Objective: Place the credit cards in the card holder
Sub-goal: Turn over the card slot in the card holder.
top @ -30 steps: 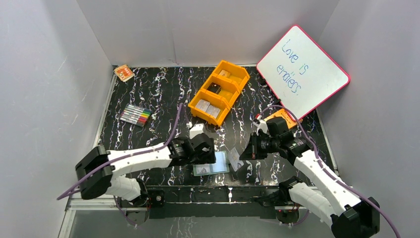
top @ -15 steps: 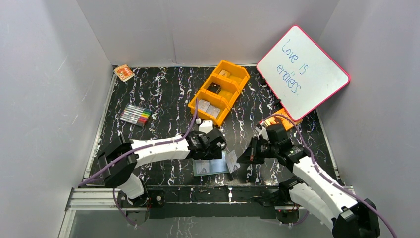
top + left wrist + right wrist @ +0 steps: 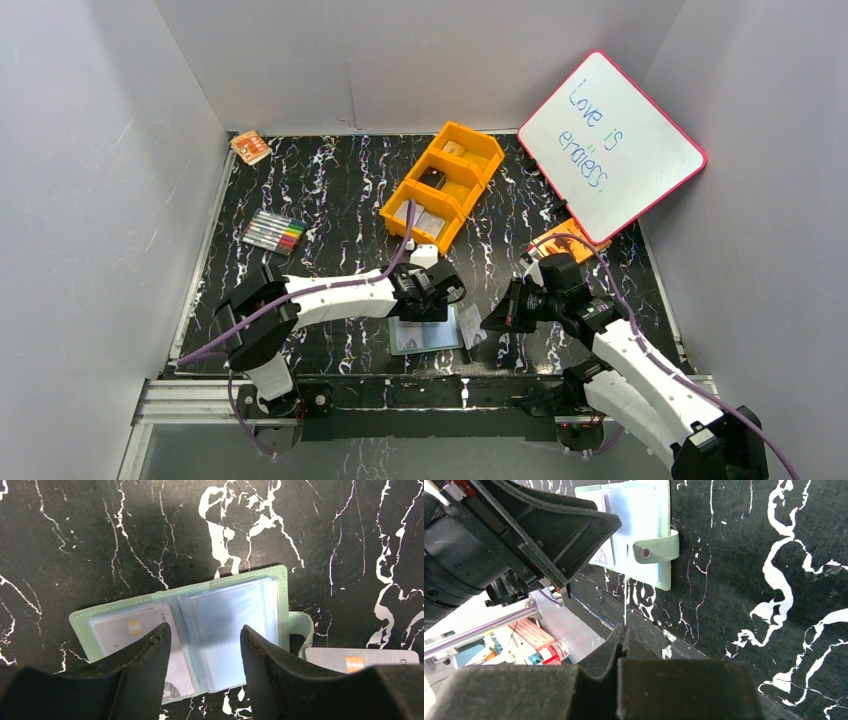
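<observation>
- Black marble-look table point(image 3: 330, 190), top view: wallet point(image 3: 425, 338) lies open near the front edge, btwn the two arms.
- L claw point(image 3: 428, 300) points down right over the wallet's far edge; jaw gap can't be read from here.
- R claw point(image 3: 497, 315) is just right of the wallet, clenched on a silver card point(image 3: 472, 328) that sits tilted, its low end by the wallet's right side.
- Orange tray point(image 3: 468, 200) sits mid-table w/ tray cards point(image 3: 422, 216): pale ones in the near bin, a dark one in the mid bin, a tan one in the far bin.
- Markers point(image 3: 273, 232) lie at left, packet point(image 3: 250, 147) in the far-left corner, whiteboard point(image 3: 610, 145) leans at the right wall.
- L wrist view: wallet point(image 3: 230, 605) is spread flat, pale-blue clear pockets up, green rim round them. A pocketed card point(image 3: 122, 630) w/ gold chip sits in its left half.
- L claw point(image 3: 204, 630) is released: jaws apart, nothing gripped, fingers point(image 3: 145, 665) either side of the centre fold. Can't tell if the tips touch the pockets.
- Card point(image 3: 360, 659) shows at bottom right, chip visible, just beside the tab point(image 3: 306, 625).
- R wrist view: R claw point(image 3: 624, 632) is pinched tight on the card point(image 3: 625, 605), seen edge-on as a thin pale line running from the pads toward the wallet's near edge.
- Wallet point(image 3: 639, 520) is at top centre, snap tab point(image 3: 656, 550) sticking out right; an L-claw finger point(image 3: 559, 530) hides its left part.
</observation>
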Controlling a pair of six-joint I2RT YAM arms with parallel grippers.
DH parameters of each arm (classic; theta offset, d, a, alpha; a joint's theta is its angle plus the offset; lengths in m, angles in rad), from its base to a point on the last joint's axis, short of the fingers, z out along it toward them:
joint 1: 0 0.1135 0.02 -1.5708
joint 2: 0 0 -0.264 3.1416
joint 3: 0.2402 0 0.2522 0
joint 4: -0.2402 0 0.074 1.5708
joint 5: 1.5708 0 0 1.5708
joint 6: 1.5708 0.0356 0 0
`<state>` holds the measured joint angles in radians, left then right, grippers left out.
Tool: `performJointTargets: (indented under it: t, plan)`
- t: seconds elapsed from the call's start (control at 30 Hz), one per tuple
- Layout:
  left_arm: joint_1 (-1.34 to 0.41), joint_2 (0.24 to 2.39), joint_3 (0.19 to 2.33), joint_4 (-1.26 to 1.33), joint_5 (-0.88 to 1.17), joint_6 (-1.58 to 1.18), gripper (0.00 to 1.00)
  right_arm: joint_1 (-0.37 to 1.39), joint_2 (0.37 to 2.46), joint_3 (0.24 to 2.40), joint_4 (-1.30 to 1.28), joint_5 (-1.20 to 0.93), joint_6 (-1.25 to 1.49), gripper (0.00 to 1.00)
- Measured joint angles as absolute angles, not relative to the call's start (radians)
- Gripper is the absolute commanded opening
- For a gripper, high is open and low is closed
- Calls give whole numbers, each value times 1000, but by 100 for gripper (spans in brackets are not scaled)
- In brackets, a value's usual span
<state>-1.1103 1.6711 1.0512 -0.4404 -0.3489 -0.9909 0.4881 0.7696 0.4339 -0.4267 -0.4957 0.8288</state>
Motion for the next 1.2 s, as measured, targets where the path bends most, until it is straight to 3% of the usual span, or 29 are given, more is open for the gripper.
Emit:
performJointTargets:
  t: [0.27, 0.67, 1.2]
  plan:
    - [-1110, 1720, 1073, -420, -318, -966, 42, 488, 770, 443, -450, -484, 783, 0]
    - [-1110, 1741, 1072, -427, -318, -962, 2, 488, 801, 443, -450, -502, 727, 0]
    - [-1110, 1715, 1027, -387, -326, -988, 0, 488, 895, 443, -411, -571, 676, 0]
